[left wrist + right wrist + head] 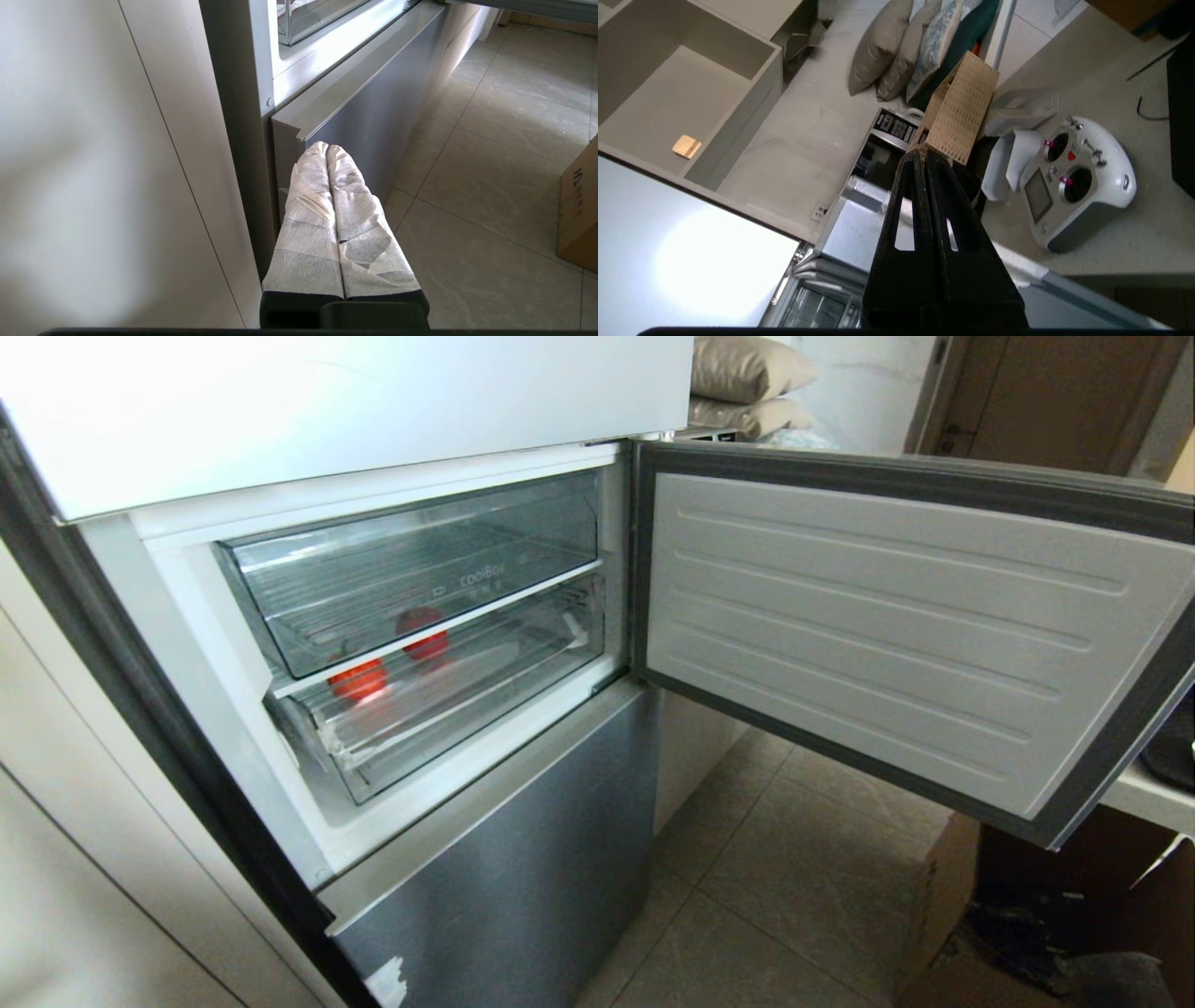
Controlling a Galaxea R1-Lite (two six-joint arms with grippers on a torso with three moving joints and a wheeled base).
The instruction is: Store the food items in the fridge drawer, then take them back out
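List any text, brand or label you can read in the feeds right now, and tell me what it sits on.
"coolBox": faint white lettering on the front of the upper clear plastic drawer in the open fridge.
Dark print on the side of the brown cardboard box on the floor: partly cut off, unreadable.
Markings on the black control panel of the silver appliance: too small to read.
No other text visible.

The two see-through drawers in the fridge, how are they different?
The upper drawer carries faint lettering on its front, while the lower fridge drawer has none that shows. The upper drawer looks deeper; the lower fridge drawer is shallower. Red round food items show through the lower fridge drawer's front; one sits at the seam, so I can't rule out the upper drawer. Both are clear plastic and pushed in.
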